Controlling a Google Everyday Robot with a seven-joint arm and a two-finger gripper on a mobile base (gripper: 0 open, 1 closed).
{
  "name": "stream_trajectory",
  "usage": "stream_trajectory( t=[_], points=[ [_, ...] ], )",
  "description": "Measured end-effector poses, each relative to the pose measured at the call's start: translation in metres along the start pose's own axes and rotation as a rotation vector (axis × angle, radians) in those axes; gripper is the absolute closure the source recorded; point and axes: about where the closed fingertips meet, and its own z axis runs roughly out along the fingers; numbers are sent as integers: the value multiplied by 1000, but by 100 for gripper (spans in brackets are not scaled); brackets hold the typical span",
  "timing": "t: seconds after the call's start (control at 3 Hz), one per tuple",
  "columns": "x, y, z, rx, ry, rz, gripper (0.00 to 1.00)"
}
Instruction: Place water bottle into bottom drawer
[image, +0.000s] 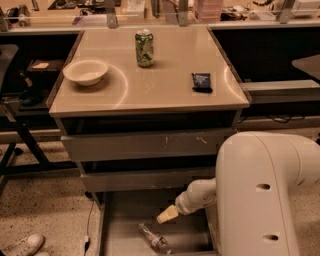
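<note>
One water bottle (154, 240) lies on its side on the floor of the pulled-out bottom drawer (120, 225), which sits below two other grey drawers (145, 146). The gripper (167, 214) hangs just above the bottle and apart from it; I cannot tell whether it is open or closed. The cabinet top (165, 90) holds one green soda can (144, 48), one white bowl (85, 71) and one dark packet (202, 82), perhaps a snack bag.
</note>
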Motion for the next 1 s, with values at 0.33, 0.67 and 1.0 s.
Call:
stream_trajectory(
  t=[0.33, 0.67, 1.0],
  points=[
    [36, -34, -29, 49, 45, 96, 0],
    [101, -80, -89, 155, 78, 276, 0],
    [171, -102, -149, 268, 110, 429, 0]
  ],
)
